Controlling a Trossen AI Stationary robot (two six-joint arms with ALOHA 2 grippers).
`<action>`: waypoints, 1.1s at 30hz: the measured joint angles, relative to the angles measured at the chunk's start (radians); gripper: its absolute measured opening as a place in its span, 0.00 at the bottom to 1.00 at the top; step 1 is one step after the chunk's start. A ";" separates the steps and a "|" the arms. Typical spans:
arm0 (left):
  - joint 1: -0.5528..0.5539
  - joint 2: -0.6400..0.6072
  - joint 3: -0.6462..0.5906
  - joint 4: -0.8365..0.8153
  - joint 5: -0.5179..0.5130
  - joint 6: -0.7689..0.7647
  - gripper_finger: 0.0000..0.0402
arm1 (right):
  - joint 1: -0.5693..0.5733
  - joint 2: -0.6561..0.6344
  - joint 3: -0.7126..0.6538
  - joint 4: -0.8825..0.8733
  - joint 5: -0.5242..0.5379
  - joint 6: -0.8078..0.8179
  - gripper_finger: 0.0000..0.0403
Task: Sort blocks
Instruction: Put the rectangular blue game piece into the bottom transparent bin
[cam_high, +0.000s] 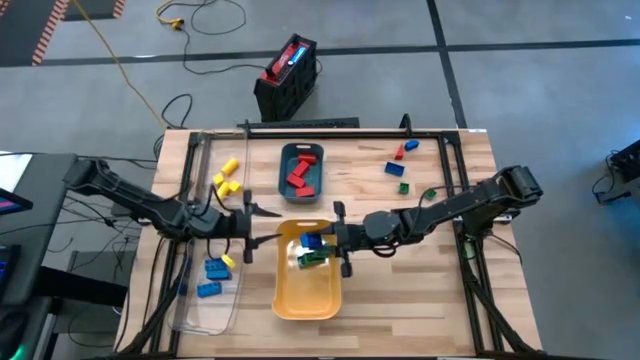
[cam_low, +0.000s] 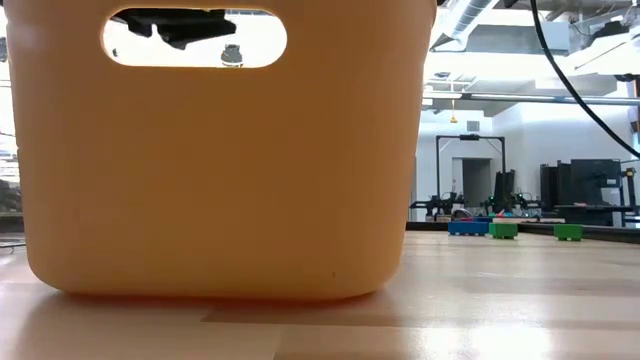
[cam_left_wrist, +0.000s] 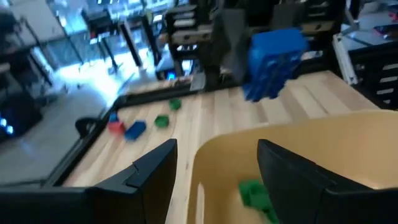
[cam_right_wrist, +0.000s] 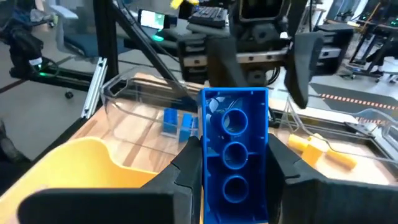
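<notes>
My right gripper (cam_high: 330, 241) hovers over the yellow tray (cam_high: 300, 300), shut on a blue block (cam_right_wrist: 235, 155). A green block (cam_high: 314, 259) lies inside that tray. My left gripper (cam_left_wrist: 217, 168) faces it from the tray's left rim, open, with nothing between its fingers; the right wrist view shows it beyond the blue block. More blocks lie about: red ones in the teal tray (cam_high: 301, 170), blue ones (cam_high: 212, 278) and yellow ones (cam_high: 226, 175) in the clear tray, and loose blocks (cam_high: 400, 165) at the far right of the table. My right gripper pinches the blue block by its two long sides (cam_right_wrist: 205, 168) between its two fingers (cam_right_wrist: 186, 171). The fingers come about level from the table's right side and lie along the block. The block's hollow underside faces the wrist camera. It hangs clear above the yellow tray.
The clear tray (cam_high: 205, 300) lies at the near left. In the low view the yellow tray's wall (cam_low: 220, 150) hides most of the table. A red-and-black box (cam_high: 287, 75) stands on the floor beyond the far edge. A dark metal frame (cam_high: 320, 128) borders the table.
</notes>
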 joint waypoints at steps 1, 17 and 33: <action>-0.008 0.014 0.000 0.025 0.000 0.016 0.54 | 0.004 0.000 0.000 0.005 0.006 0.000 0.25; -0.010 0.064 0.000 0.128 -0.067 0.005 0.54 | 0.010 0.000 0.000 -0.058 0.061 0.008 0.25; 0.007 0.094 0.000 0.100 -0.030 -0.022 0.54 | -0.072 0.145 0.129 -0.167 0.030 -0.053 0.25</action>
